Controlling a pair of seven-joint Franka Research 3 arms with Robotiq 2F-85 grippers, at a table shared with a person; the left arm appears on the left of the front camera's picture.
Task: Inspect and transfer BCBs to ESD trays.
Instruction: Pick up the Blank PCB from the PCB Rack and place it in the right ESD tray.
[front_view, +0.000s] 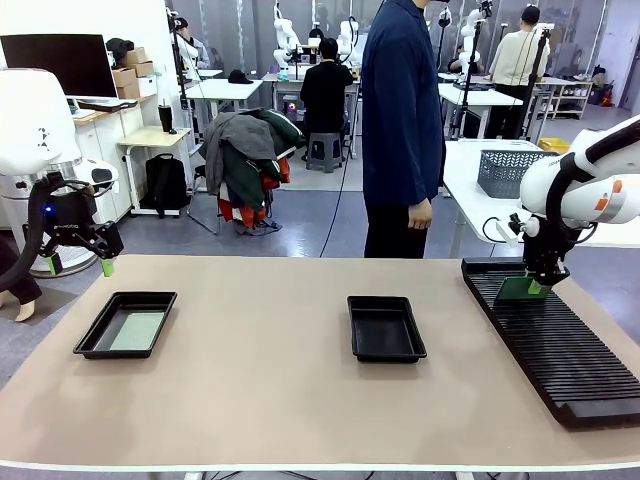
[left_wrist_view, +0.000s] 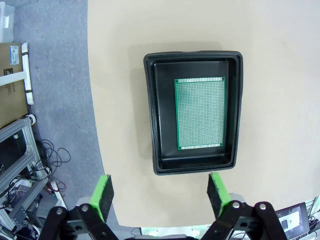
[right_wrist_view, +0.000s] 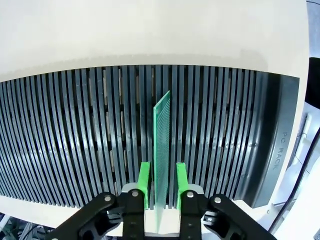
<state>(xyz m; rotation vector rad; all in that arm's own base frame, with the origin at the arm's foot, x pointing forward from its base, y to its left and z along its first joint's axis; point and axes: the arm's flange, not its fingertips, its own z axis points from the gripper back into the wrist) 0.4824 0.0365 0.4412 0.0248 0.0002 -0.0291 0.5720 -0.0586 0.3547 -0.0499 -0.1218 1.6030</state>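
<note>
A pale-green BCB (right_wrist_view: 161, 135) stands on edge in a slot of the black ribbed rack (right_wrist_view: 75, 130), at the rack's far end (front_view: 560, 350) on the table's right. My right gripper (right_wrist_view: 162, 177) straddles its top edge, a green pad close on each side; I cannot make out whether the pads touch it. The same board (front_view: 518, 291) shows under that gripper (front_view: 537, 284) from the front. At the left, one ESD tray (left_wrist_view: 150, 110) holds a BCB (left_wrist_view: 200, 112) lying flat. My left gripper (left_wrist_view: 160, 192) hovers open to the left of the tray, holding nothing. A second ESD tray (front_view: 352, 330) sits mid-table.
A person in a dark blue coat (front_view: 400, 130) stands at the far side of the table, hands down. The left tray (front_view: 90, 345) is near the table's left edge. Bare tabletop lies between the trays and the rack.
</note>
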